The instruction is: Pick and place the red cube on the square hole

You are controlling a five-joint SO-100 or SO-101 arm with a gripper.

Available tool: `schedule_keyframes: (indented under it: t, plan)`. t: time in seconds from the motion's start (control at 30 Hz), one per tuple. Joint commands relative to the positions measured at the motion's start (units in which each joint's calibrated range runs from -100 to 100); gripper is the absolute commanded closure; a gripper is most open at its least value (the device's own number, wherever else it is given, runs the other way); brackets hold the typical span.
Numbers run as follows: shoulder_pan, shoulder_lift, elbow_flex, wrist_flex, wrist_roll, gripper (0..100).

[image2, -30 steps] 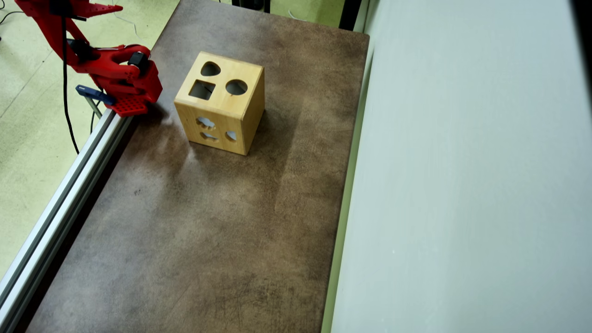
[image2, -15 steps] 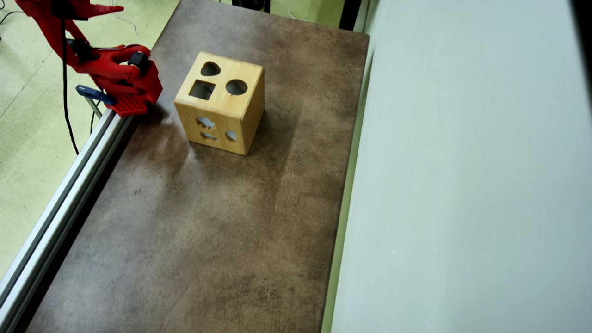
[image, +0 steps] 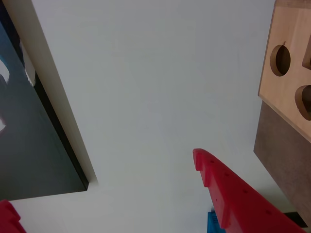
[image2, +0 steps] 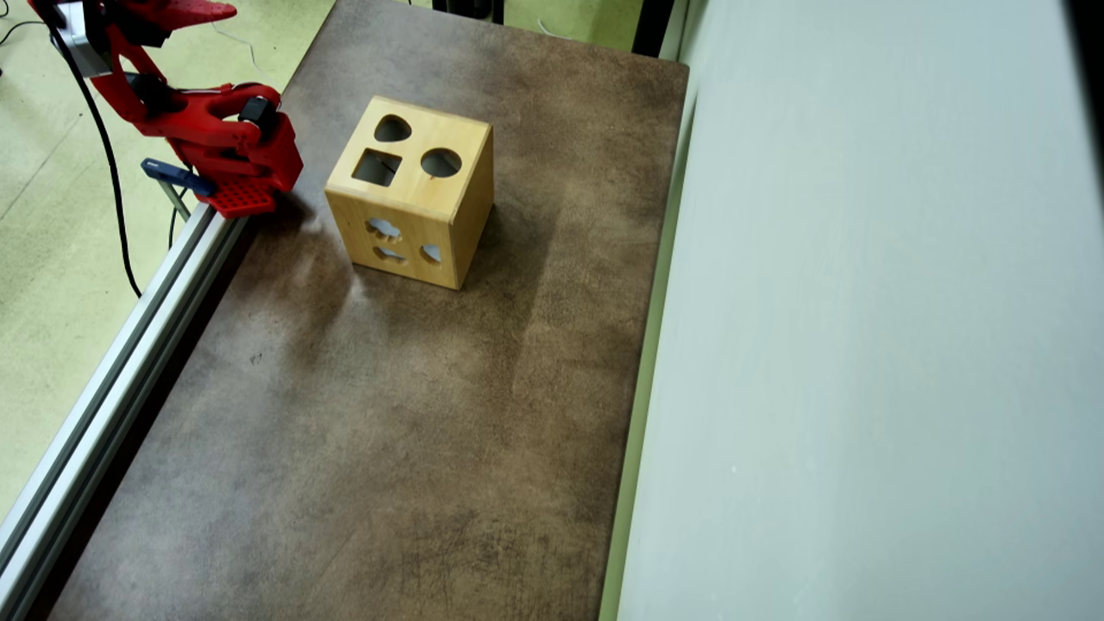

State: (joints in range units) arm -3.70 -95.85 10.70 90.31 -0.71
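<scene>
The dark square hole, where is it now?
In the overhead view, the dark square hole lies on the light wooden box's top face, below the heart-shaped hole.

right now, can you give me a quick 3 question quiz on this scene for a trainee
1. True or false: the red cube lies on the table beside the wooden box.
2. In the overhead view, which hole on the box's top face sits nearest the arm: A the round hole, B the square hole, C the heart-shaped hole?
3. Fill in: the box stands ___ on the table.

Key: 1 false, no red cube shows in either view. 2 B. 3 upright.
</scene>
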Motion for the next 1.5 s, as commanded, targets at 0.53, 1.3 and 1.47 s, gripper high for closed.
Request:
schedule_keyframes:
  t: [0.53,1.3,1.47]
  plan:
    - [0.4,0.3,-0.7,-0.1,-0.5,55]
    - [0.5,0.3,-2.6,-0.1,-0.1,97]
    - [0.5,0.3,-2.3,0.0,-0.1,97]
